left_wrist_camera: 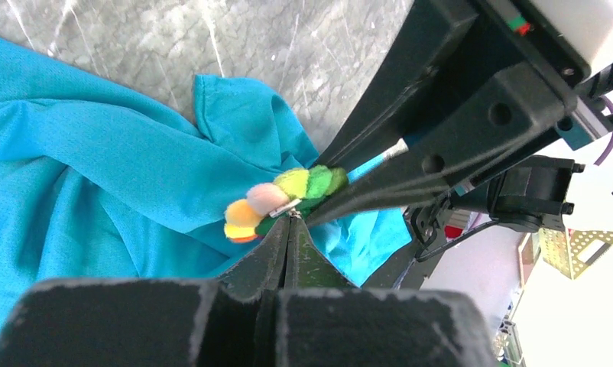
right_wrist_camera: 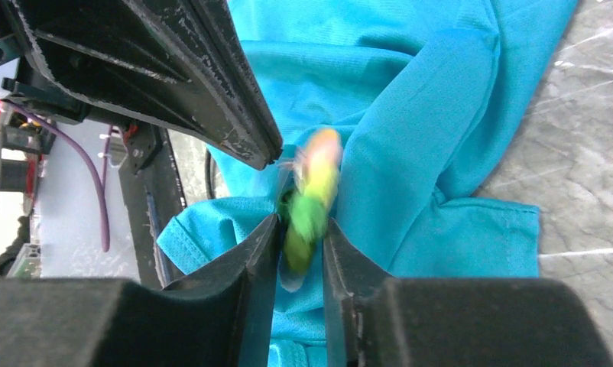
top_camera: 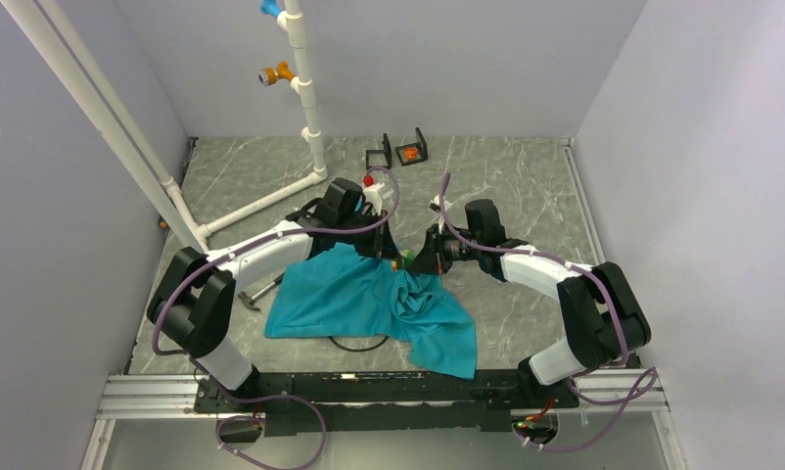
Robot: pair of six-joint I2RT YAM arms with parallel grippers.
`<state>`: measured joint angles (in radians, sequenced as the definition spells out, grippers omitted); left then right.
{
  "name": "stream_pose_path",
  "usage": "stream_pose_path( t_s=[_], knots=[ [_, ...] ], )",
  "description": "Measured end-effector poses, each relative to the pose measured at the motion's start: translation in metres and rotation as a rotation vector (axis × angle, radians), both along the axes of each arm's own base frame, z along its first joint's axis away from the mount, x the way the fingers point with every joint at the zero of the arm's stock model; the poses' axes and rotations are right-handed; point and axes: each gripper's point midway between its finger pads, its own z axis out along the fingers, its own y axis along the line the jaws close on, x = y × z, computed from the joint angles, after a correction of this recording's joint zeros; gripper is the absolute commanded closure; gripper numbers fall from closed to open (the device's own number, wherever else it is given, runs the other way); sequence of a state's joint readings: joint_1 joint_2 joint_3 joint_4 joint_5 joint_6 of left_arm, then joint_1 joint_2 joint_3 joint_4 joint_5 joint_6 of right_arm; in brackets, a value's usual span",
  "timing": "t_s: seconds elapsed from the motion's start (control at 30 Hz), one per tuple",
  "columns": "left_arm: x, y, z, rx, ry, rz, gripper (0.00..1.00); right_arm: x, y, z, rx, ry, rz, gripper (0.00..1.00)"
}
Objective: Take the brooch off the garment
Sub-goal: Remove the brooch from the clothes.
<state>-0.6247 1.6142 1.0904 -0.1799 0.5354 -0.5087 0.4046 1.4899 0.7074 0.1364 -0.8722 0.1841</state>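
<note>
left gripper (left_wrist_camera: pixel 288 223): i see its jaws pressed together with no gap. the tips meet right at the small metal clip under the brooch (left_wrist_camera: pixel 284 199). i cannot tell whether they pinch the clip or only touch it.
right gripper (right_wrist_camera: pixel 300 222): jaws narrow, slightly open around the green end of the brooch, which fills the slit between them. the brooch is blurred in my right wrist view.
brooch: a short row of soft blobs, orange and yellow at one end, pink in the middle, green at the other. it is up in the air above the shirt (top_camera: pixel 359 294), between the two grippers and near the shirt's far edge. i cannot tell whether it is still pinned to the cloth.
shirt: teal-blue, lying crumpled on the counter (top_camera: pixel 526 186). it is fairly flat on my left and bunched into ridges where the grippers meet. a rumpled part trails toward the near edge on my right.
arms: both reach in from their own sides, and the gripper tips meet almost nose to nose over the brooch.
counter: grey and marbled.
cable (top_camera: pixel 359 345): a black loop showing from under the shirt's near hem.
back of the counter: a white pipe stand (top_camera: pixel 305 98) with an orange and a blue fitting, and two small black frames (top_camera: pixel 408 152) well apart from the shirt.
</note>
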Motion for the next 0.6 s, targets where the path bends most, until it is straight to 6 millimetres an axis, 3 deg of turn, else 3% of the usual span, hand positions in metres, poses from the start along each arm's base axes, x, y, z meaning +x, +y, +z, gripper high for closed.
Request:
stream_pose_path(
  t_s=[0.17,0.23,0.3,0.4,0.6],
  knots=[
    [0.006,-0.002,0.004,-0.024,-0.033,0.005,1.00,-0.005,0.004,0.004,0.024,0.029,0.014,0.72],
    [0.006,-0.001,0.004,-0.028,-0.040,0.008,1.00,-0.005,0.004,0.005,0.028,0.034,0.014,0.89],
    [0.006,-0.001,0.004,-0.028,-0.040,0.007,0.87,-0.005,0.005,0.007,0.035,0.034,0.015,1.00],
    [0.006,0.001,0.005,-0.029,-0.053,-0.003,0.71,-0.006,0.005,0.007,0.039,0.040,0.014,1.00],
    [-0.003,0.012,0.006,-0.014,-0.050,-0.015,0.67,-0.003,0.004,0.007,0.034,0.038,0.002,1.00]
  ],
)
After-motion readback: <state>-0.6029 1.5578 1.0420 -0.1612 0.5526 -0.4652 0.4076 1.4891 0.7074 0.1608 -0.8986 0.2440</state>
